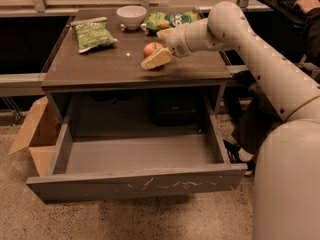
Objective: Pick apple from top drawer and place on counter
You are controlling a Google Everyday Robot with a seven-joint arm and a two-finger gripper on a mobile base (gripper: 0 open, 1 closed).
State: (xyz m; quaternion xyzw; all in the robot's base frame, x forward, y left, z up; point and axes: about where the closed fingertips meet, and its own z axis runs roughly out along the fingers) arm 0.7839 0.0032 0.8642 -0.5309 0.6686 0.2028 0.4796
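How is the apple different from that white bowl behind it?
The apple is red, the white bowl pale and hollow. The apple is smaller than the bowl. The gripper is at the apple in the middle of the counter, while the bowl stands untouched at the back edge. Neither is in the top drawer.
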